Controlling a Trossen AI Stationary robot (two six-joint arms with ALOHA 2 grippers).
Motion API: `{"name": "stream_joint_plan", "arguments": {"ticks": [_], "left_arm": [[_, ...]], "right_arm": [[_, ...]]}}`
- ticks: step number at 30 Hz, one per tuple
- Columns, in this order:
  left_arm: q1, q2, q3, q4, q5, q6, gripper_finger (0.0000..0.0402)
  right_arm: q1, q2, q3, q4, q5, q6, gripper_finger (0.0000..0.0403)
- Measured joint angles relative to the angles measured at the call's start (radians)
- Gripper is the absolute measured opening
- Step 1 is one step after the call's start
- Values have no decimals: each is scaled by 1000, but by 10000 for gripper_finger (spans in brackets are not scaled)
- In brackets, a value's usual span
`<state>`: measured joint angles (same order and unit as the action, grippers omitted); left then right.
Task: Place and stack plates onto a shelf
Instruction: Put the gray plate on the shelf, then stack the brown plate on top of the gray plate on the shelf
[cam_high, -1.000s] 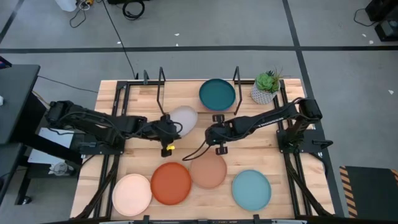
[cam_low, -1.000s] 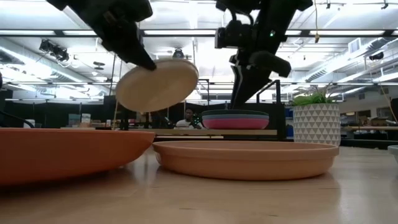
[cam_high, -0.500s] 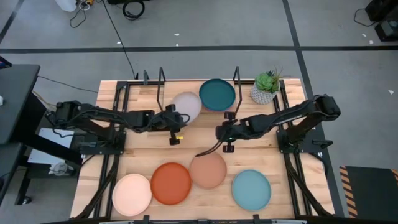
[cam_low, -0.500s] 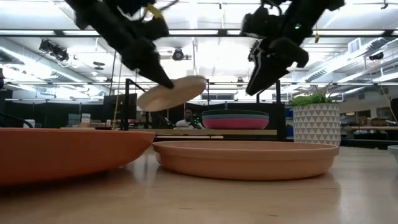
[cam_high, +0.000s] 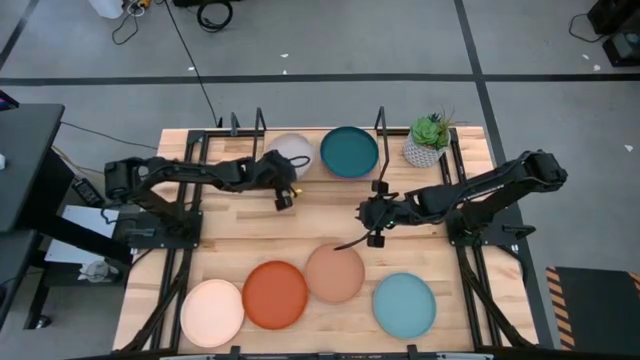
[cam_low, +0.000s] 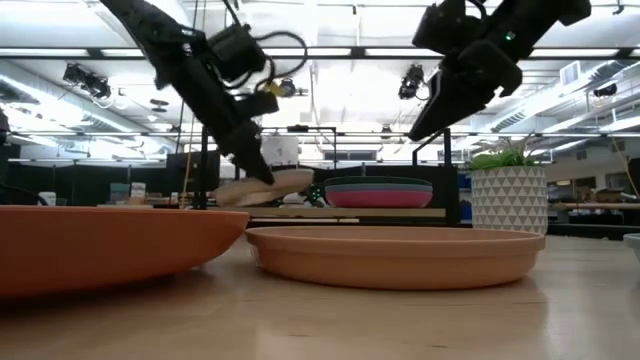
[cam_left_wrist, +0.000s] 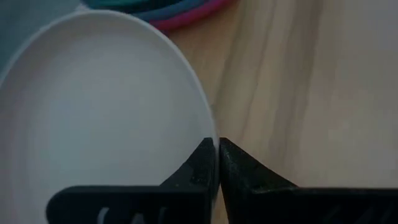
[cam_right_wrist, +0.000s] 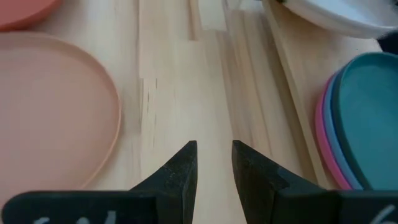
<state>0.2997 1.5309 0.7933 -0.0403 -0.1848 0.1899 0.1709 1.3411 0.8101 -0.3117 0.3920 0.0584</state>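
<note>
Wooden desk (cam_high: 300, 225) w/ shelf (cam_high: 310, 140) along far edge. Left gripper (cam_high: 283, 187) clenched on near rim of grey-white plate (cam_high: 292, 152), tilted, far edge lower, over shelf's left half. Stack of 3 plates on shelf's right half, dark teal plate (cam_high: 349, 151) on top. 4 plates flat near front: cream (cam_high: 212, 312), orange (cam_high: 275, 294), tan (cam_high: 334, 272), light teal (cam_high: 404, 304). Right gripper (cam_high: 372, 212) mid-desk, fingers apart, holding nothing.
</note>
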Motion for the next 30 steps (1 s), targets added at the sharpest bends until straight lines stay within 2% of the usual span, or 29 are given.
{"name": "stream_joint_plan", "arguments": {"ticks": [11, 21, 25, 27, 30], "left_arm": [[10, 60, 1, 63, -4, 84, 29], [-2, 57, 1, 70, -91, 109, 109], [-15, 33, 1, 61, -95, 104, 127], [-36, 10, 1, 50, -70, 84, 129], [-84, -34, 1, 1, 43, 45, 130]], "right_arm": [[6, 2, 0, 8, -8, 18, 106], [5, 12, -1, 10, -20, 19, 106], [5, 12, -1, 11, -20, 26, 106], [5, 13, -1, 11, -20, 34, 106], [5, 13, -1, 11, -20, 51, 106]]}}
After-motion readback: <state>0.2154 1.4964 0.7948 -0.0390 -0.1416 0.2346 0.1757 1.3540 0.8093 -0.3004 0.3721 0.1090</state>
